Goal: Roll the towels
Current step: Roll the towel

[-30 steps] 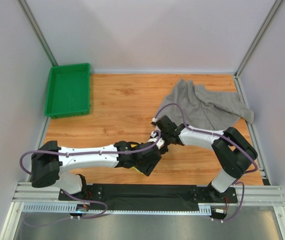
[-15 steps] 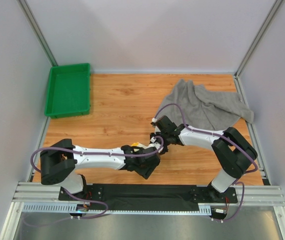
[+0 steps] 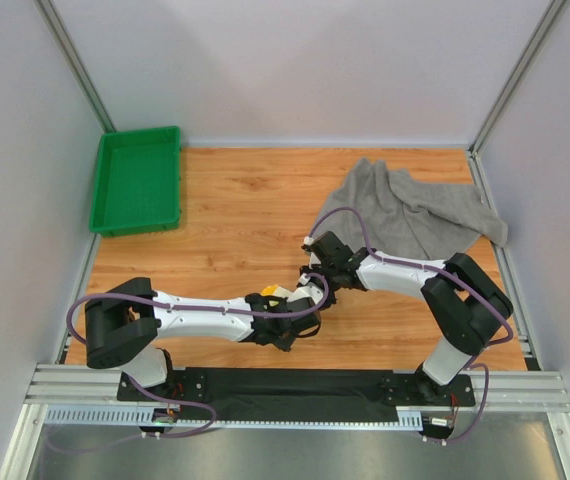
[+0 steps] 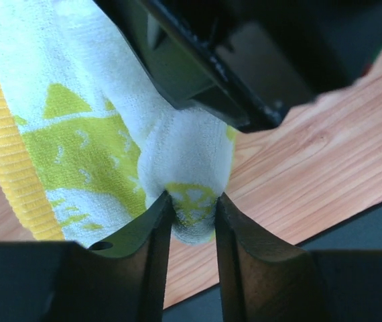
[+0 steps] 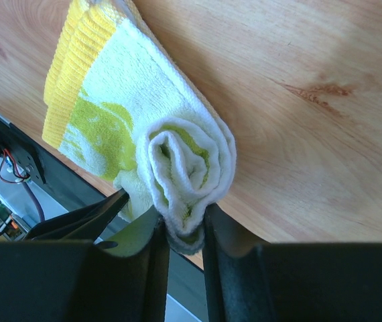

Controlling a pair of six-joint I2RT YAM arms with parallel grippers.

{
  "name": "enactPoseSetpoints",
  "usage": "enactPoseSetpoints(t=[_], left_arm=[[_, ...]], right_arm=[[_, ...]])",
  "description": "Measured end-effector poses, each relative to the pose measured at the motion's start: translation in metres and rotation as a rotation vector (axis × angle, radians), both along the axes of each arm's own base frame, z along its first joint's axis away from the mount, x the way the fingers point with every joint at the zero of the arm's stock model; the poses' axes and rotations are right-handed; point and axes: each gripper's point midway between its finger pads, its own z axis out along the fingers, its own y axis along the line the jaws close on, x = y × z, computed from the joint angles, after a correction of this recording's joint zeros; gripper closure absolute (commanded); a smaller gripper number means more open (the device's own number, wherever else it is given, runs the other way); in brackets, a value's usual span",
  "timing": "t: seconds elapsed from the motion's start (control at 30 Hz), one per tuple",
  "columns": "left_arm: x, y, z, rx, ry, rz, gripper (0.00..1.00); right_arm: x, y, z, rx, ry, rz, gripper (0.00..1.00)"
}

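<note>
We see the small towel (image 5: 177,134) at the near middle of the table (image 3: 235,200), between the two grippers and lifted partly off the wood. It is white terry with a yellow-green print and a ribbed yellow band along one edge. In the right wrist view its end is wound into a loose spiral, with the layers showing one inside another.

The right gripper (image 5: 183,225) has its jaws nearly together, pinching the bottom of that rolled end. The left gripper (image 4: 191,204) also has its jaws narrow, and they squeeze a bulge of printed cloth between them. Both fingers touch the fabric.

From above, the left arm (image 3: 200,312) stretches low across the front of the table from its base toward the middle. The right arm (image 3: 405,270) folds back at the elbow and reaches in from the right, so that the two wrists meet just beside each other.

The grey towel (image 3: 415,212) lies crumpled and spread at the far right of the table, apart from both grippers.

The green tray (image 3: 137,134) sits at the far left corner, well apart from both towels.
</note>
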Motion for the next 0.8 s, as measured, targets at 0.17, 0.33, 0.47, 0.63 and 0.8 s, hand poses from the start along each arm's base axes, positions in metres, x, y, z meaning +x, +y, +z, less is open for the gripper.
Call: enactPoseSetpoints(t=[0.17,0.33,0.47,0.63,0.8], left_arm=[[0.004,0.003,-0.001,0.015,-0.03,0.011,0.81],[0.002,0.003,0.0,-0.016,-0.028,-0.007,0.83],[0.0,0.003,0.002,-0.073,-0.001,-0.012,0.84],[0.001,0.005,0.006,-0.14,0.065,0.014,0.85],[-0.005,0.005,0.016,-0.205,0.141,0.041,0.85]], right_arm=[[0.0,-0.001,-0.001,-0.004,0.002,0.002,0.56],[0.002,-0.004,-0.006,-0.018,0.004,0.004,0.47],[0.009,-0.004,-0.007,-0.008,0.02,-0.009,0.47],[0.013,-0.003,-0.007,-0.006,0.017,-0.005,0.48],[0.015,-0.006,-0.007,-0.011,0.004,-0.005,0.43]])
